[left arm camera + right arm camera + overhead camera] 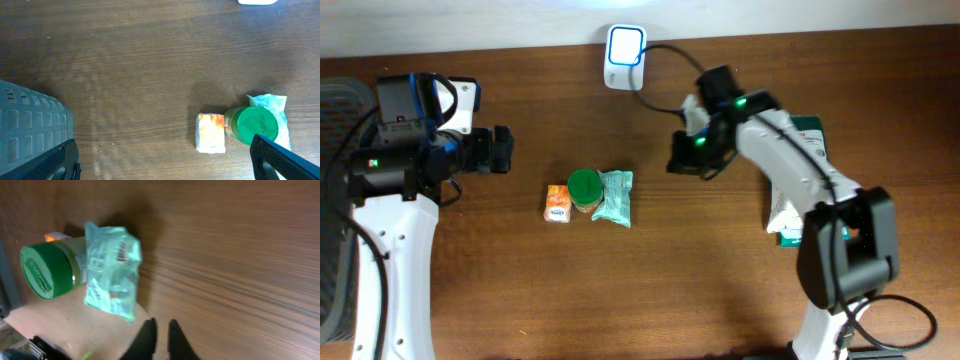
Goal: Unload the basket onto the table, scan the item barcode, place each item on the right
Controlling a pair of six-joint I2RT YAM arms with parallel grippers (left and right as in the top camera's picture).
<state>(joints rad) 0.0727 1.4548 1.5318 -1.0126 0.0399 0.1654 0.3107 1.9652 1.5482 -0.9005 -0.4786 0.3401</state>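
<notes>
The desk (720,290) is dark wood-grain board, flat and matte. Three items lie in a tight row near its centre, each touching or just beside the next: a small orange-and-white box (557,203), a round jar (585,189) with a smooth green lid, and a crinkled teal film pouch (614,197). None is held. The scanner (624,57), a white rounded block with a lit blue face, stands at the far edge, and a black cable (665,50) of the right arm loops past it. The left hand (502,150) hangs left of the row with its fingers spread wide and nothing between them. The right hand (678,160) hangs right of the row, nearer the scanner, with its fingers closed together on nothing. Bare desk separates each hand from the row and extends in front of it. A grey basket (335,200) occupies the left edge, and flat packs (785,215) lie beneath the right arm. Only the right wrist view shows the barcode (121,255) printed on the pouch's upper face. Only the left wrist view shows the basket's moulded grid wall.
</notes>
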